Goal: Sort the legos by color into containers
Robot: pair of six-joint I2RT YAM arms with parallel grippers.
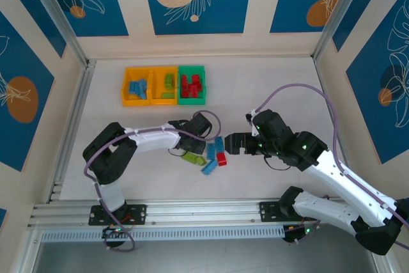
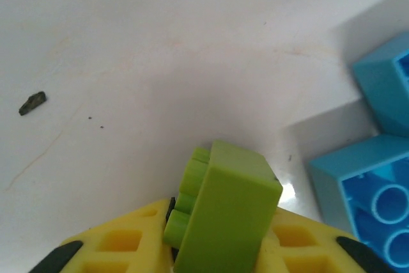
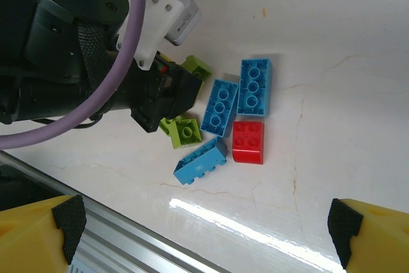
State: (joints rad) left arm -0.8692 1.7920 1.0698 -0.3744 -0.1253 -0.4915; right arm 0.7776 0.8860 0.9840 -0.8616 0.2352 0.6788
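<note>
One green lego pinched in left gripper, clenched across its studs and underside (likely for a clean lift). Grip low at the table, just left of red lego, at the pile's edge. Right gripper spread wide and empty, hovering right of red lego, presumably awaiting its turn. Touching or beside red lego: three blue legos; second green lego lies apart from it. Bins well beyond red lego, far-left; middle bin holding greens, so probably this one's destination.
</note>
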